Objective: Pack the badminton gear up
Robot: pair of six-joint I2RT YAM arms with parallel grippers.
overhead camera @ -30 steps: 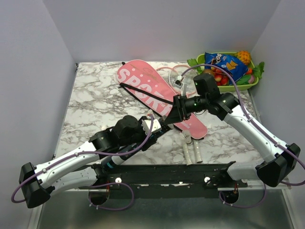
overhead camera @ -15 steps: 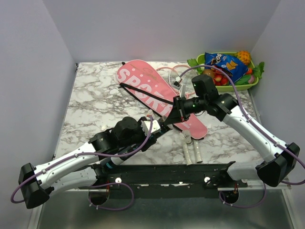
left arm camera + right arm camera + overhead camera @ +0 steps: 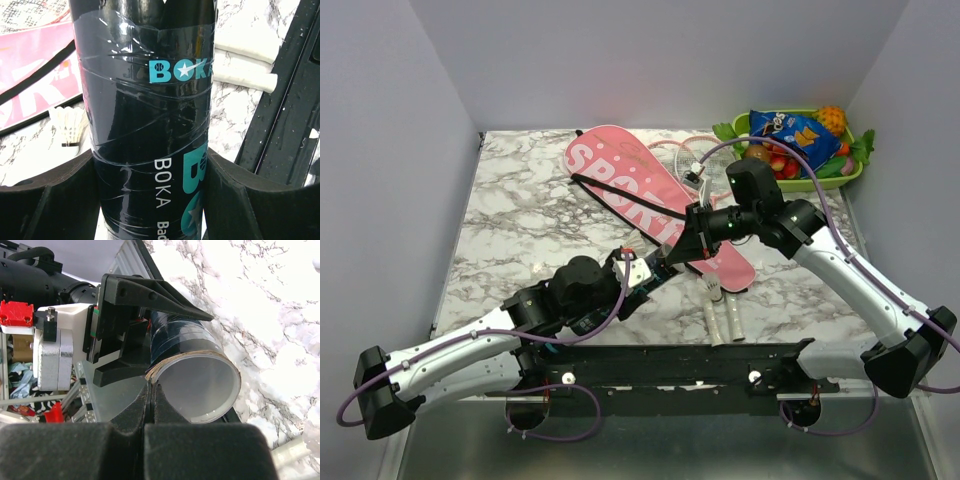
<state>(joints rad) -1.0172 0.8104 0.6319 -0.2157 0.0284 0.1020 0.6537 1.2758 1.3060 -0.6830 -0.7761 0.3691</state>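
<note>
Two arms meet over the middle of the marble table point(image 3: 520, 220), and from above their black parts run together so that the tube between them can hardly be picked out. The left wrist view makes it plain. The left gripper point(image 3: 150, 200) stands wide, with a finger pressed to each side of the dark tube point(image 3: 150, 115), which carries teal "BOKA" lettering on its label. The right wrist view alone looks straight into the tube's open end, pale inside and raised off the table. There the right gripper point(image 3: 150, 390) is closed tight, its tips right at the cardboard rim. Whether they nip the wall of the tube I cannot tell.

Only from above is the pink bag point(image 3: 630, 185) seen nearly whole. It lies slantwise toward the back with its black strap point(image 3: 620, 195) across it and its near end clear of the arms. The rackets point(image 3: 723, 322) show their white handles near the black front rail point(image 3: 670, 362), but their heads are mostly hidden behind the bag and the right arm. One shuttlecock point(image 3: 713, 288) lies just beyond the handles, near the bag's end. The left wrist view catches another, beside the bag's edge.

A green tray point(image 3: 825, 184) of snacks sits in the far right corner, well apart. Plain pale walls point(image 3: 390, 150) close the table in on three sides.
</note>
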